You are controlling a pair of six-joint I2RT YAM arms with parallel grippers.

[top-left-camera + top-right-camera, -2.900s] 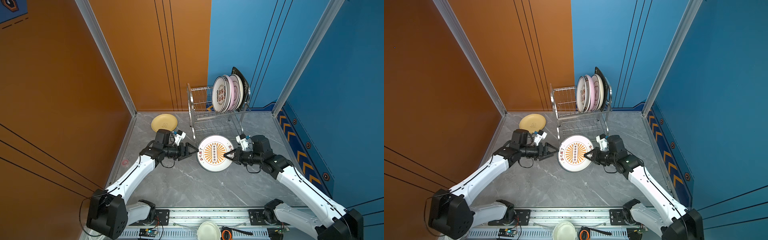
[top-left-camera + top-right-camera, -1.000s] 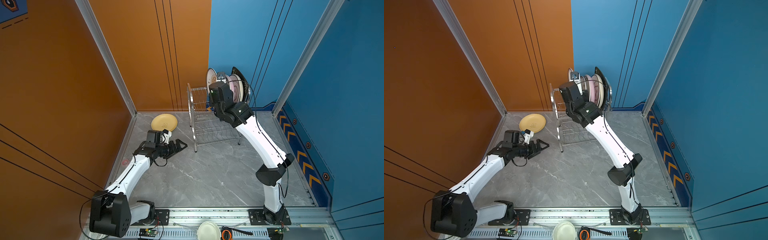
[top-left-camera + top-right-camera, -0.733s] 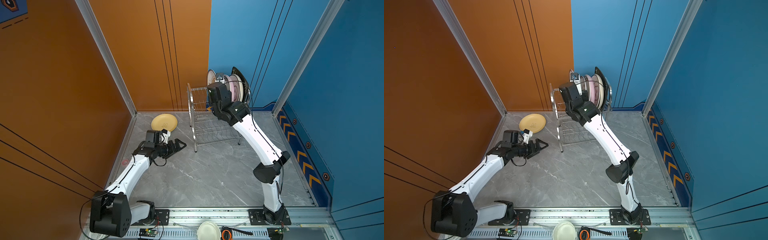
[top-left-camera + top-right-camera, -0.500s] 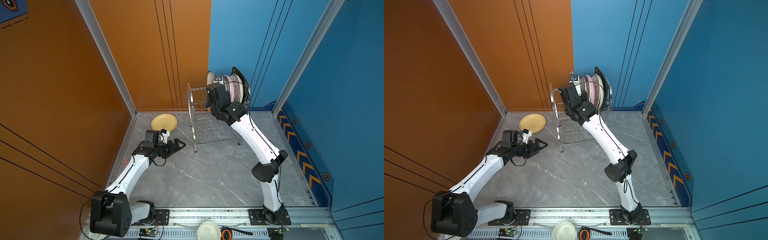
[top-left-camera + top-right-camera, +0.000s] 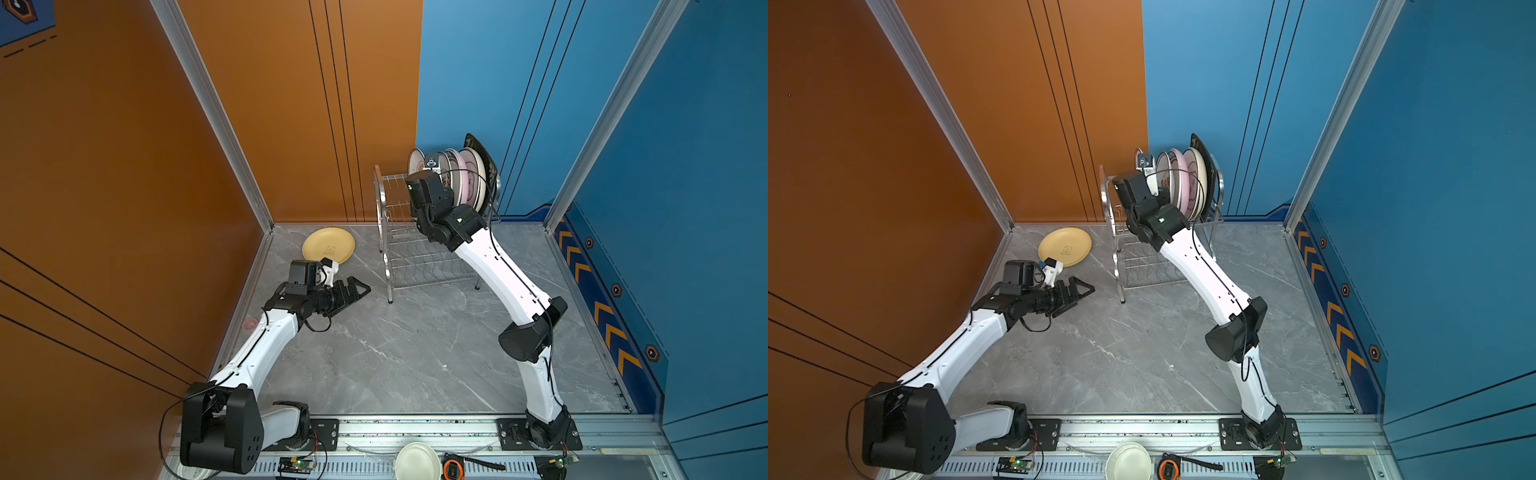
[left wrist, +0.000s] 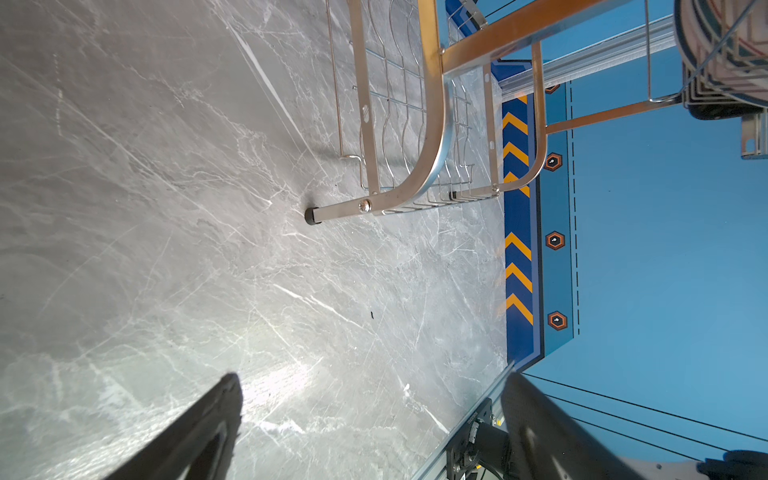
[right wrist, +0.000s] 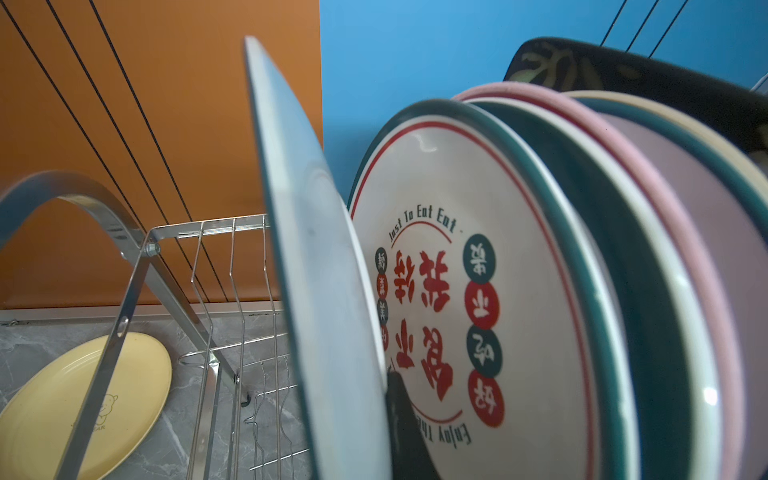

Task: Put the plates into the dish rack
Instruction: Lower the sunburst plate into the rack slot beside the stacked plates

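Once you rack the white plate (image 7: 316, 249) clamped in your right gripper (image 7: 388, 401), only the far-left yellow plate (image 5: 328, 245) remains; left gripper (image 5: 353, 291) spread, empty.

The grey marbled table (image 5: 395, 353) carries 2 things directly. A yellow plate (image 5: 328, 246) lies flat, face up, near the back left corner. The wire rack (image 5: 419, 266) stands just right of it, apart, on black-capped feet (image 6: 311, 216) close to the back wall.
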